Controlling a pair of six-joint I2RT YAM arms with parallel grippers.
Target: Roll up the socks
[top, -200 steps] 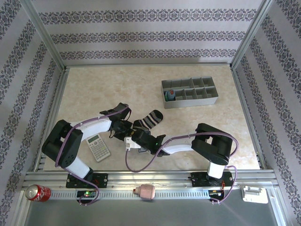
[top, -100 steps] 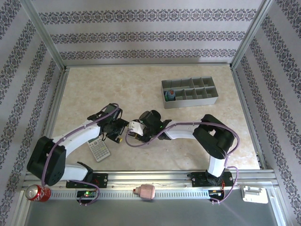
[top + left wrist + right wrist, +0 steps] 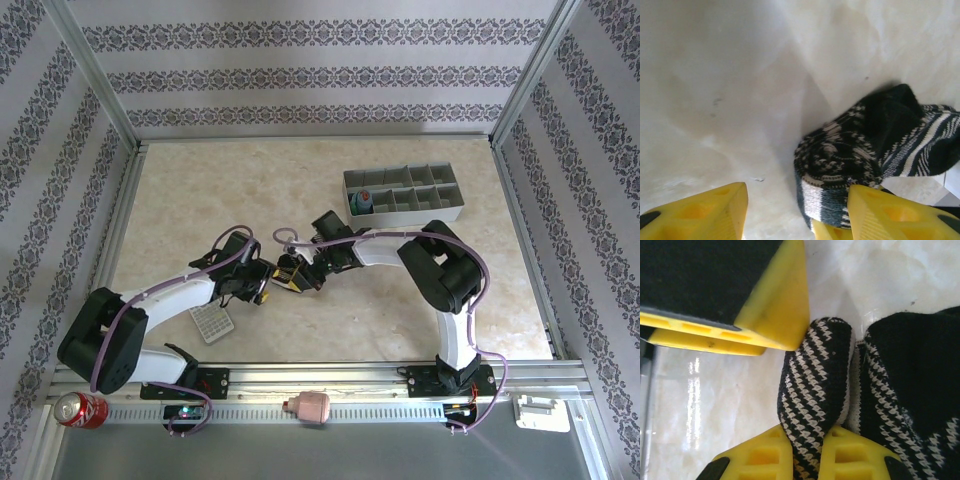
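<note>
Striped sock: the black-and-white striped sock (image 3: 850, 150) is bunched into a loose roll with a solid black patch at one end. It lies on the tabletop (image 3: 200, 200) near the centre, a little toward 8 o'clock.
Blue-grey sock: the blue-grey sock (image 3: 366, 203) is a small bundle with orange showing. It sits in the near-left compartment of the grey tray (image 3: 440, 215), toward 1 o'clock.
Writing: the red can (image 3: 78, 408) on the front rail at 7 o'clock has white lettering too small to read. The calculator (image 3: 212, 321) has keys that are just as illegible.
Left end effector: the left end effector (image 3: 797, 192) is released, with its yellow fingers partly open. The roll lies against one finger and bare tabletop shows by the other.
Right end effector: the right end effector (image 3: 807, 432) is clenched on a fold of the striped sock.
Left arm: it lies low, stretched from 7 o'clock toward the centre and passing over the calculator.
Right arm: it rises from 5 o'clock, bends at the elbow, and its forearm reaches toward 9 o'clock to meet the left end effector.
</note>
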